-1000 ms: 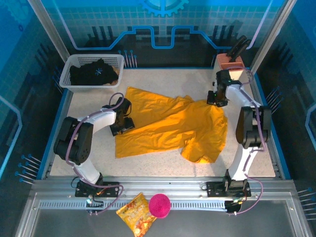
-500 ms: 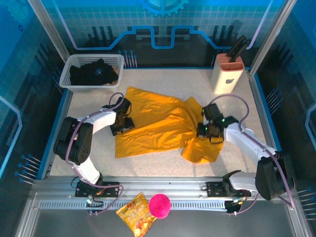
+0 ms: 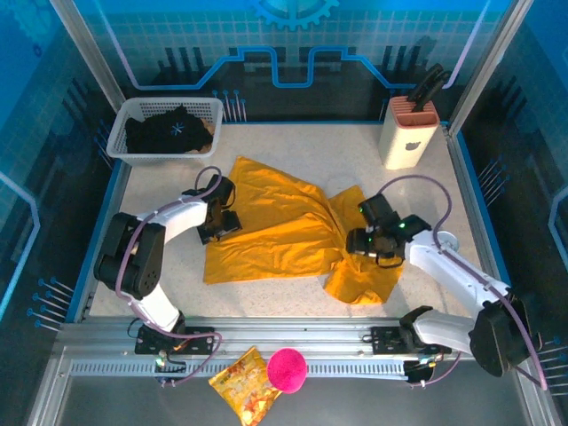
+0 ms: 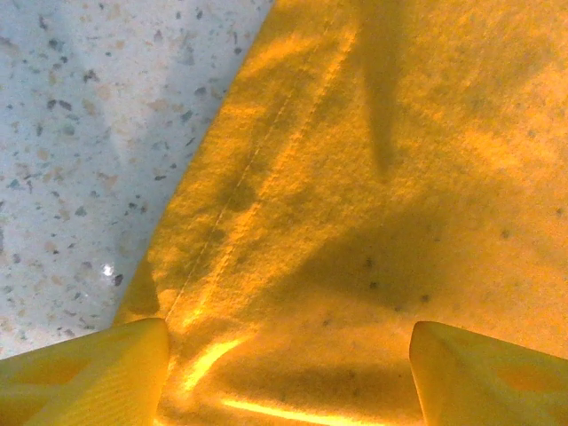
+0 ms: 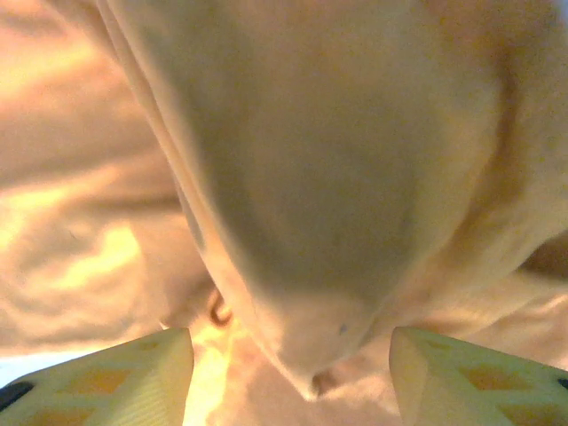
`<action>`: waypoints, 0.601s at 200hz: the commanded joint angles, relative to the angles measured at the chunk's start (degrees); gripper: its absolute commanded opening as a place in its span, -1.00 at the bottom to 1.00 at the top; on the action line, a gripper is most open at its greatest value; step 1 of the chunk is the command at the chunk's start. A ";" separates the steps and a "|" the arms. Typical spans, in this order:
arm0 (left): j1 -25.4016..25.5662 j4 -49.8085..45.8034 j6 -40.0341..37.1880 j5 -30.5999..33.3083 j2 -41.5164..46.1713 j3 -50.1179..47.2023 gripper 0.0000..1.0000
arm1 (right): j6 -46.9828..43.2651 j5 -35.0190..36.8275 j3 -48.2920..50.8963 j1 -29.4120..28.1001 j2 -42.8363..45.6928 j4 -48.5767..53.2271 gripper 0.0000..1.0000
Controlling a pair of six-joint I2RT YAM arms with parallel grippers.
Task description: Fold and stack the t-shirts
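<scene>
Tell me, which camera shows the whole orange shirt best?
The top external view. There the whole orange t-shirt lies spread and partly bunched on the table. The left wrist view gives a close patch with its hem; the right wrist view a blurry close fold.

Top view: bright, even, sharp; blue cast on walls (image 3: 177, 27). Left wrist: warm light, soft shadows over tee (image 4: 355, 177), weave crisp. Right wrist: tee overexposed, washed pale, blurred close to lens.
</scene>
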State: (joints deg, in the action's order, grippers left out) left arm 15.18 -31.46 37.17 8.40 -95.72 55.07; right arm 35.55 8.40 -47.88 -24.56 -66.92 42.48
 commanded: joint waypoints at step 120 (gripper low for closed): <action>0.29 -3.51 -0.58 1.92 2.99 -0.21 0.41 | -22.80 -2.28 -41.50 15.63 -49.55 -1.19 -0.31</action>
State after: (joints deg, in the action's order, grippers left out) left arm 15.18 -32.73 37.17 9.43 -94.43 54.41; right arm 15.18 4.60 -83.44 -10.33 -111.46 39.00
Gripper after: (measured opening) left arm 0.708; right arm 0.348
